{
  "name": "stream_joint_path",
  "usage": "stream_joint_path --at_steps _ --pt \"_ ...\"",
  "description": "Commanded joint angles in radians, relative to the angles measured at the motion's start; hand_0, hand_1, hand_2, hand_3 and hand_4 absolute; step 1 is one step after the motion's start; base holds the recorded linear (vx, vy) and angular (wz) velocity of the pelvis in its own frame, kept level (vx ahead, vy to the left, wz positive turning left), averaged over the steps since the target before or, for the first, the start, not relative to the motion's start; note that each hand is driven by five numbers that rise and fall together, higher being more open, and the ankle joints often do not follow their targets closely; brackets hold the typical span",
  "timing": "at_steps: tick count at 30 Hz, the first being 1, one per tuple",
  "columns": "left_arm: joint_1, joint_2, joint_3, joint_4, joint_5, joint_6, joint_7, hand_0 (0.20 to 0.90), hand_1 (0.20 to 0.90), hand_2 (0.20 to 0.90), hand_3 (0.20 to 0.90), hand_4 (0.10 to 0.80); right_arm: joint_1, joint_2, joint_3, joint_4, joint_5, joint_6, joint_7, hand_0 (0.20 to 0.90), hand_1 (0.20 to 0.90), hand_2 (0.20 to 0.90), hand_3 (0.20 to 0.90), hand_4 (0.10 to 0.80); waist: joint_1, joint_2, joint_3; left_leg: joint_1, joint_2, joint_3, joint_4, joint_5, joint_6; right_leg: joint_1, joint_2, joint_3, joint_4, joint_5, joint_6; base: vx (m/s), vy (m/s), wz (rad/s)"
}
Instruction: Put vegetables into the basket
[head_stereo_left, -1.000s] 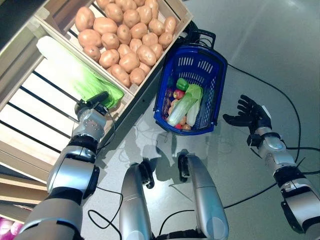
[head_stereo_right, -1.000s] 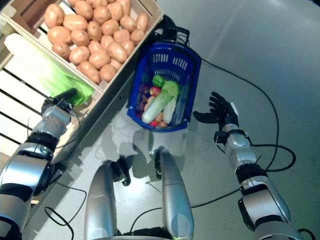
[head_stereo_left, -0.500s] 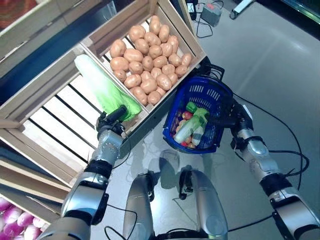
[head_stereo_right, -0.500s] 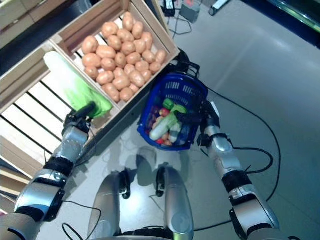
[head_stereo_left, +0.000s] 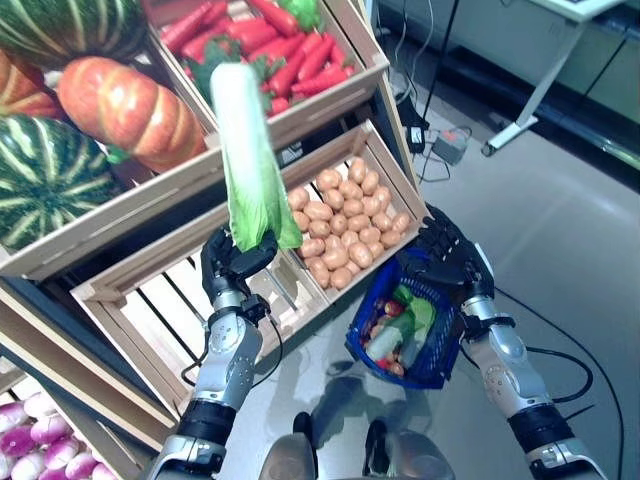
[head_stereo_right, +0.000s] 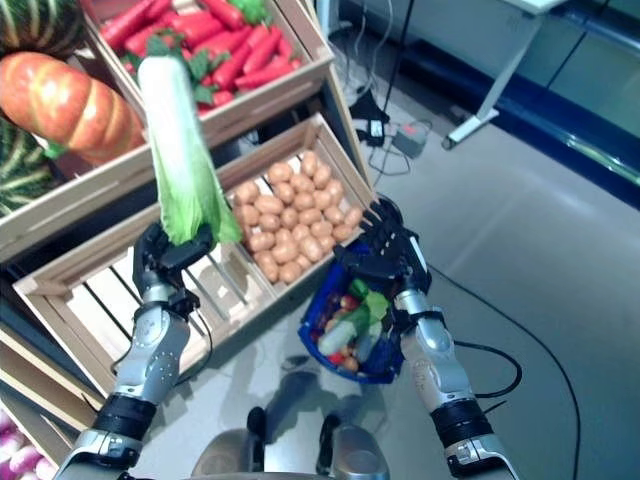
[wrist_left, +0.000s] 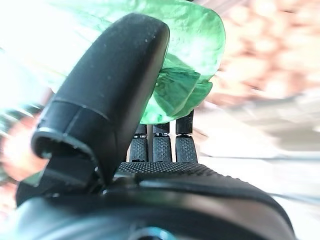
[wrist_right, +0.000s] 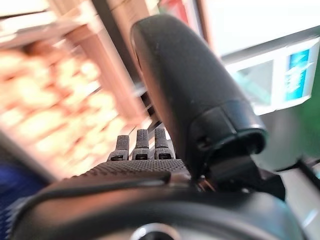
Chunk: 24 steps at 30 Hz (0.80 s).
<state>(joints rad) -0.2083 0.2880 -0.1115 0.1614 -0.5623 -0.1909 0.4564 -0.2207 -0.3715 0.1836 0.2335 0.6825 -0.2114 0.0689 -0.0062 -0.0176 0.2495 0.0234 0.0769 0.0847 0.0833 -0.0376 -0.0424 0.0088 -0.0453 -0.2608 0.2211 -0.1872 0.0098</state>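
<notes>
The left hand (head_stereo_left: 232, 268) had lifted the cabbage (head_stereo_left: 248, 160) clear of the crate (head_stereo_left: 150, 330), fingers clenched round its leaves. The right hand (head_stereo_left: 447, 262), fingers spread, had reached the basket (head_stereo_left: 415, 362); the eye views and the right wrist view showed the basket.

One long cabbage (head_stereo_left: 245, 150), one blue basket (head_stereo_left: 428, 352), two orange pumpkins (head_stereo_left: 130, 110), two striped green pumpkins (head_stereo_left: 45, 175), two robot hands (head_stereo_left: 232, 268)
</notes>
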Motion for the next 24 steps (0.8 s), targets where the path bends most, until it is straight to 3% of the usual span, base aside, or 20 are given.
stream_joint_path --at_steps 1,4,13,24 --pt "-0.01 0.063 -0.001 -0.084 0.109 -0.118 -0.066 0.3 0.3 0.3 0.3 0.4 -0.018 0.029 -0.064 -0.072 0.07 -0.058 0.095 0.9 0.9 0.9 0.9 0.8 0.019 -0.02 -0.136 0.088 -0.064 0.011 -0.131 -0.024 0.056 0.116 0.001 0.017 -0.244 0.12 0.004 0.052 0.011 0.11" --pt "0.009 0.072 0.006 -0.093 0.12 -0.13 -0.082 0.3 0.3 0.3 0.3 0.4 -0.008 0.03 -0.073 -0.109 0.086 -0.049 0.106 0.9 0.9 0.9 0.9 0.8 0.021 -0.019 -0.153 0.1 -0.066 0.002 -0.171 -0.012 0.054 0.141 0.004 0.011 -0.308 0.155 0.012 0.029 0.013 0.07" --pt "0.036 0.11 -0.022 -0.115 0.25 -0.184 -0.158 0.3 0.3 0.3 0.3 0.4 0.003 0.023 -0.106 -0.181 0.225 -0.016 0.183 0.9 0.9 0.9 0.9 0.8 0.024 -0.021 -0.18 0.095 -0.067 0.002 -0.171 -0.026 0.061 0.132 0.007 0.02 -0.308 0.159 0.018 0.014 0.011 0.06" --pt "-0.008 0.114 -0.073 -0.099 0.329 -0.198 -0.19 0.3 0.3 0.3 0.3 0.4 -0.066 0.064 -0.105 -0.206 0.345 0.012 0.231 0.9 0.9 0.9 0.9 0.8 0.024 -0.02 -0.192 0.126 -0.069 0.009 -0.171 -0.045 0.067 0.155 0.011 0.043 -0.308 0.15 0.015 0.018 0.008 0.01"
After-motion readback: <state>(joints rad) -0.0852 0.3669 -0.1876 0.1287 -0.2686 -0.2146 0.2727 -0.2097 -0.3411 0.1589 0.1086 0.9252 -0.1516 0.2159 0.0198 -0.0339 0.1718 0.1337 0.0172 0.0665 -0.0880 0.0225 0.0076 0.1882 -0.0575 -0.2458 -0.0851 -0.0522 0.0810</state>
